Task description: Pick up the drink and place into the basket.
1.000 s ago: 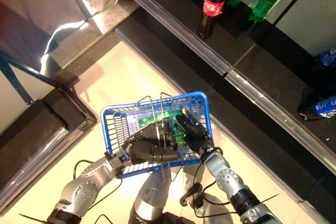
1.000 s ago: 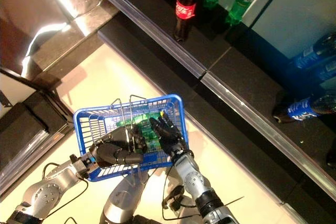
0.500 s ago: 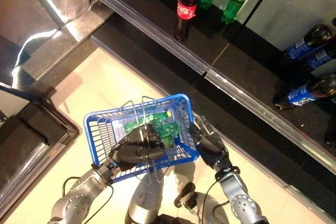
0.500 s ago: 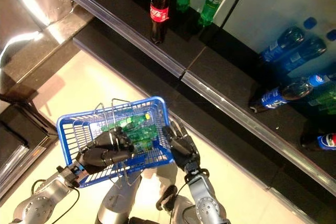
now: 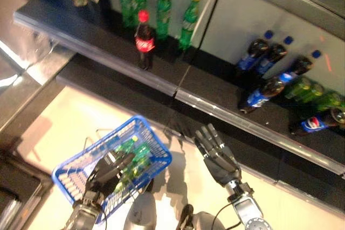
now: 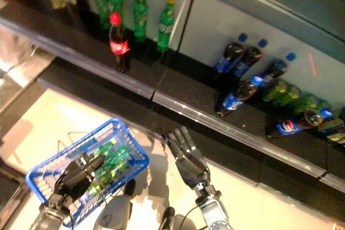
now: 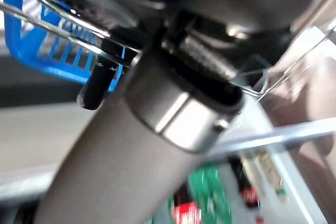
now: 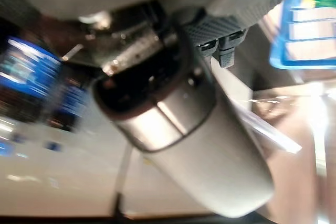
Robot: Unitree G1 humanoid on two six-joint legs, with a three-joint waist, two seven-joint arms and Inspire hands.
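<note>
My left hand (image 5: 106, 172) is shut on the thin wire handles (image 7: 79, 29) of the blue basket (image 5: 153, 139) and holds it up at the lower left. Green drinks (image 5: 135, 154) lie inside the basket. My right hand (image 5: 220, 160) is open and empty, its fingers straight. It is just right of the basket and apart from it, in front of the low dark shelf. The basket's blue wall also shows in the right wrist view (image 8: 310, 35).
A long dark shelf (image 5: 215, 87) runs across the back. On it stand a cola bottle (image 5: 144, 46) and green bottles (image 5: 163, 12). Dark bottles with blue labels (image 5: 264, 74) and green cans stand at the right. The pale floor (image 5: 64, 111) lies before the shelf.
The camera has tilted up, so more of the shelf shows. My right hand has come out of the basket, leaving the green drink in it, and now stands open to its right.
</note>
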